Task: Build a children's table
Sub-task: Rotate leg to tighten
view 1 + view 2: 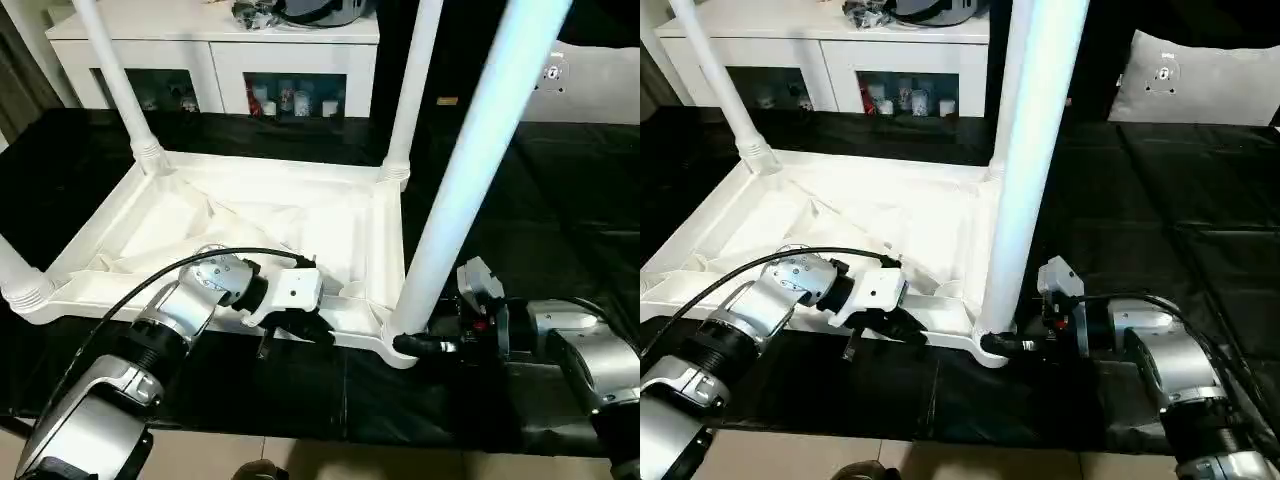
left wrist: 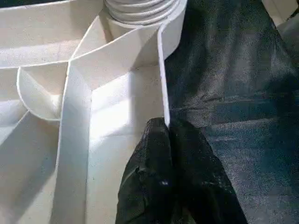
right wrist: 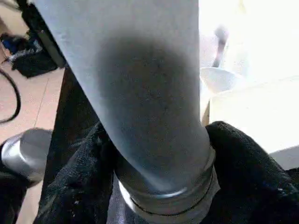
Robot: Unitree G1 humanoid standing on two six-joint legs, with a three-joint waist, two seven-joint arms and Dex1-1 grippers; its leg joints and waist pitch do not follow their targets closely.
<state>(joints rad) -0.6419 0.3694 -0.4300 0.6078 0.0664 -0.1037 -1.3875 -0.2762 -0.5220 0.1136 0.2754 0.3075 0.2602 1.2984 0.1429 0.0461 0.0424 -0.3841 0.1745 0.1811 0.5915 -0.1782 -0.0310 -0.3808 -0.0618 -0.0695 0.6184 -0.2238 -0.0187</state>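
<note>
Seating the last leg is the step you appear to be in.

From the head camera, the children's table top (image 1: pixel 300 215) lies upside down on black sheeting, ribbed underside up, in front of a white cabinet (image 1: pixel 215 50). Three legs already stand in their corner sockets: far left (image 1: pixel 115 85), far right (image 1: pixel 412 85), and one at the near left corner (image 1: pixel 15 265). The fourth leg (image 1: pixel 470 170) rises from the near right corner socket (image 1: pixel 395 335). Your right hand (image 1: pixel 425 346) sits at that leg's base, its black fingers on either side of it. Your left hand (image 1: pixel 293 332) rests on the near rim of the top.

In the left wrist view, the left hand (image 2: pixel 167 128) is pressed together, pinching the thin rim wall (image 2: pixel 162 70) of the top and steadying it. A ribbed socket collar (image 2: pixel 142 9) shows further along.

In the right wrist view, the right hand (image 3: pixel 159 144) wraps the leg (image 3: pixel 135 79) just above its threaded collar (image 3: pixel 163 198), fingers (image 3: pixel 243 163) against both sides, gripping it.

Next you likely need to turn or press the leg home while the left hand holds the top. Keep the leg upright so the threads don't cross, and watch that the top doesn't slide on the sheeting.
</note>
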